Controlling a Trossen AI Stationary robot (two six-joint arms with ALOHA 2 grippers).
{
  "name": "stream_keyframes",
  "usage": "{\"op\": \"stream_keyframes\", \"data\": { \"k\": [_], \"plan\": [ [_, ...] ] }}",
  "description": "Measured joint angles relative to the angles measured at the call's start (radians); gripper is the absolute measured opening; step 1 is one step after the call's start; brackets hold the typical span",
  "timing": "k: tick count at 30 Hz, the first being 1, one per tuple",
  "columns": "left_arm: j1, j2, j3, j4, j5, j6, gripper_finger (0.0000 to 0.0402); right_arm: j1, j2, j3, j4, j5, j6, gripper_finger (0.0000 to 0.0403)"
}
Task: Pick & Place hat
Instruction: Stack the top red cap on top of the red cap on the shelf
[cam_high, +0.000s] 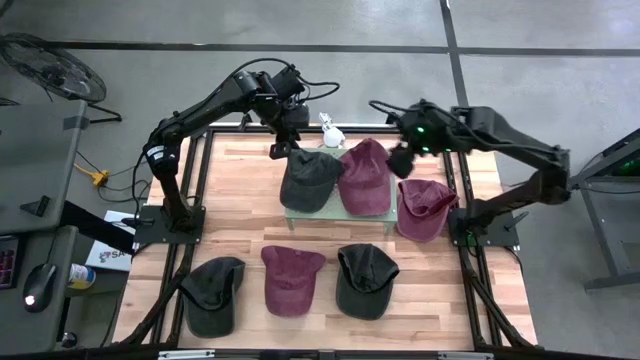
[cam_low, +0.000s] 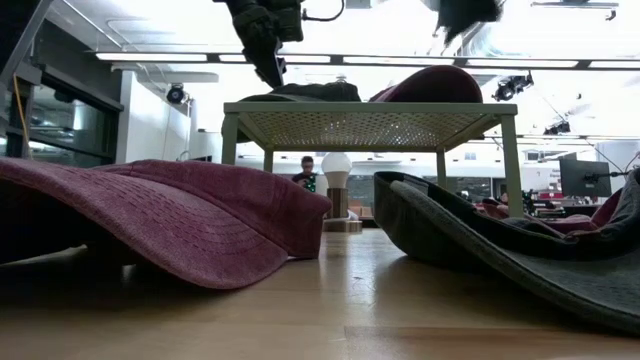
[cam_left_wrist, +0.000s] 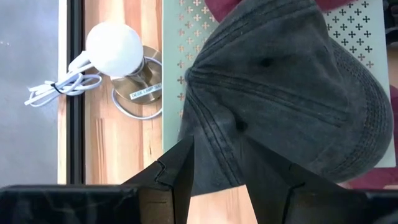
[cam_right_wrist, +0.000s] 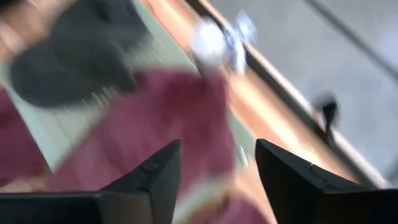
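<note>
The left gripper (cam_left_wrist: 214, 177) is part open over the crown edge of the dark cap (cam_high: 310, 178) on the green mesh stand (cam_high: 340, 219). The right gripper (cam_right_wrist: 216, 177), jaws spread and apparently empty, hovers beside the maroon cap (cam_high: 366, 178) sharing that stand.

Grey floor (cam_high: 300, 25), ceiling strip lights (cam_low: 160, 57), fan (cam_high: 50, 68).
</note>
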Motion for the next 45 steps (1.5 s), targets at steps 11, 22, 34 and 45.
{"op": "stream_keyframes", "data": {
  "k": [11,22,34,45],
  "plan": [
    [0.000,0.000,0.000,0.003,0.001,0.000,0.0128,0.001,-0.087,-0.052,-0.295,-0.010,0.472,0.0216],
    [0.000,0.000,0.000,0.003,0.001,-0.022,0.0128,0.001,-0.272,-0.462,-0.300,-0.068,0.851,0.0211],
    [0.000,0.000,0.000,0.003,0.002,-0.026,0.0128,0.001,-0.411,-0.724,-0.165,-0.126,1.071,0.0210],
    [0.000,0.000,0.000,0.012,0.002,-0.027,0.0128,0.001,-0.412,-0.907,-0.146,-0.209,1.265,0.0210]
  ]
}}
